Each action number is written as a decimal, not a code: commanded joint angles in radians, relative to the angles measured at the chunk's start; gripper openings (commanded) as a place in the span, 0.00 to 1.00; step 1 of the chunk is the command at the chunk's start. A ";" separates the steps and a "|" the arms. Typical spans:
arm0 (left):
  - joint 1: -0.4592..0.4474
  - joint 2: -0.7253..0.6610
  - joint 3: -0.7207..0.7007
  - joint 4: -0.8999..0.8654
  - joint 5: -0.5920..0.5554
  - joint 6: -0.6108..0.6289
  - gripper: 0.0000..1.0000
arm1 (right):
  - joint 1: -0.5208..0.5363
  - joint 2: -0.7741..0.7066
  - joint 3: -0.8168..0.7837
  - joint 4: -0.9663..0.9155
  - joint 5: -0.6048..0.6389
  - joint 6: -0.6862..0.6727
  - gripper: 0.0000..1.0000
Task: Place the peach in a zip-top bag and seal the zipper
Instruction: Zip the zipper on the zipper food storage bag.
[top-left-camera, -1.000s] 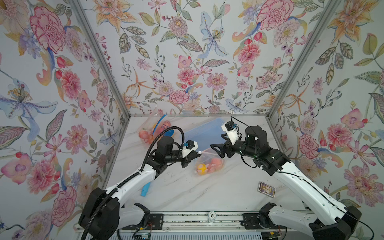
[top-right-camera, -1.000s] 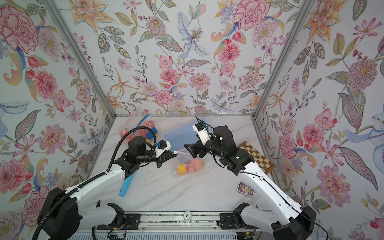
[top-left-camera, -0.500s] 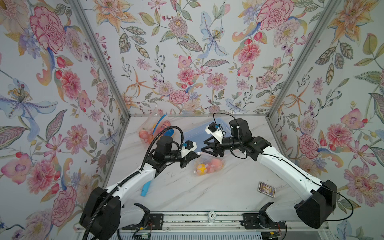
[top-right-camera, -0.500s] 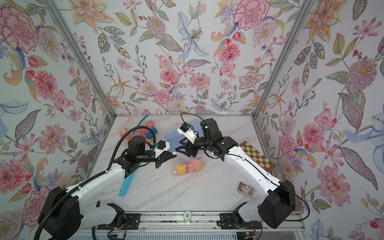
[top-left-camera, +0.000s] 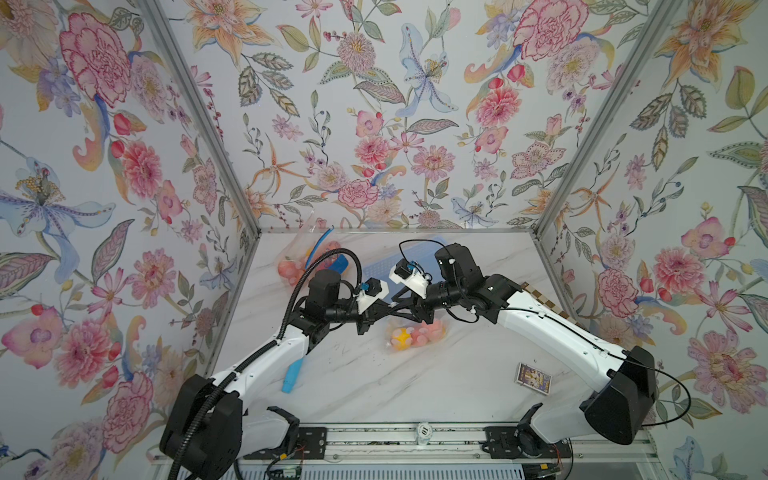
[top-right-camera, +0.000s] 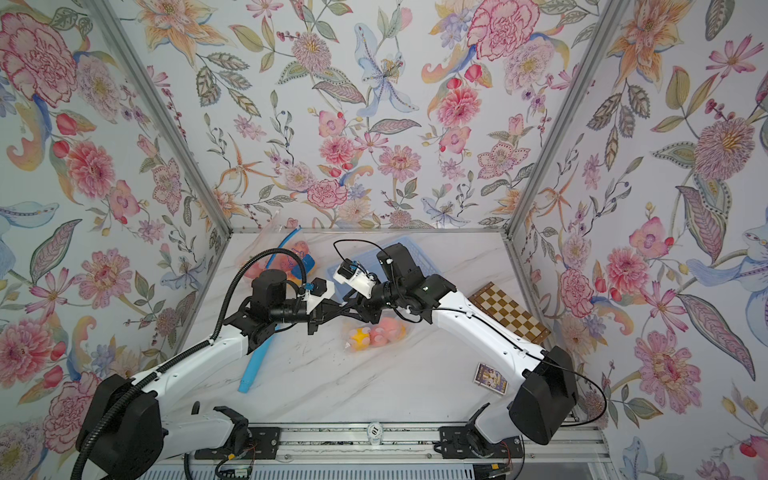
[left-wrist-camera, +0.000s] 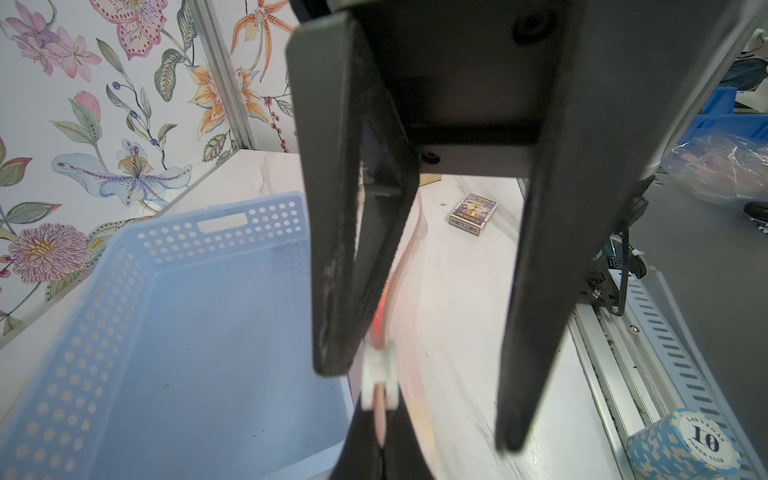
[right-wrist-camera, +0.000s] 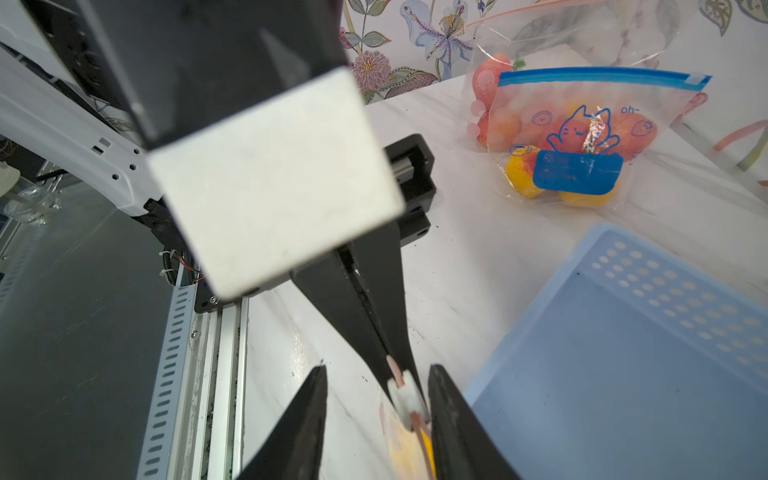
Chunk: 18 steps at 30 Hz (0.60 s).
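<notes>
While both arms meet mid-table, near rail: poker chip (top-left-camera: 423, 432) parked on the track, out of play.
Near table: card box (top-left-camera: 534, 377) to the right, blue tube (top-left-camera: 292, 375) to the left under the left arm, both well apart from the action.
Bag: zip-top bag (top-left-camera: 415, 337) at the middle, body sagging below the two hands, zipper edge pulled up at the left end only, so the track beyond the slider hangs slack and curves.
Peach: peach (top-left-camera: 432, 330) inside that bag, pink, just beside a yellow piece (top-left-camera: 400, 337). Loading looks done; sealing is the step in hand.
Left hand: left hand (right-wrist-camera: 390, 358) clamped tight on the end of the zipper strip. An anchor, I'd judge, so the bag can't trail along when the slider is pulled.
Slider: white slider (right-wrist-camera: 404, 397) sitting on the strip right beyond the left fingertips.
Right hand: right hand (right-wrist-camera: 377, 370) narrowed but not shut, jaws straddling the slider. One looks to touch it, daylight on the other side. No grip yet.
Next: pinch the slider, then draw it right along the track, away from the anchor. The risk is a slip off that small tab.
Far table: blue basket (left-wrist-camera: 187, 332) empty just behind the hands, checkerboard (top-right-camera: 509, 312) at the right wall, second bag of fruit (right-wrist-camera: 582, 137) in the far-left corner.
</notes>
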 joint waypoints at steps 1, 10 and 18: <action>0.009 -0.006 -0.008 -0.007 0.043 0.006 0.00 | 0.011 0.021 0.040 -0.039 0.048 -0.042 0.41; 0.011 -0.005 -0.010 -0.017 0.042 0.010 0.00 | 0.011 0.038 0.053 -0.051 0.057 -0.060 0.30; 0.015 0.003 -0.012 -0.012 0.039 0.004 0.00 | 0.009 0.029 0.039 -0.052 0.056 -0.059 0.16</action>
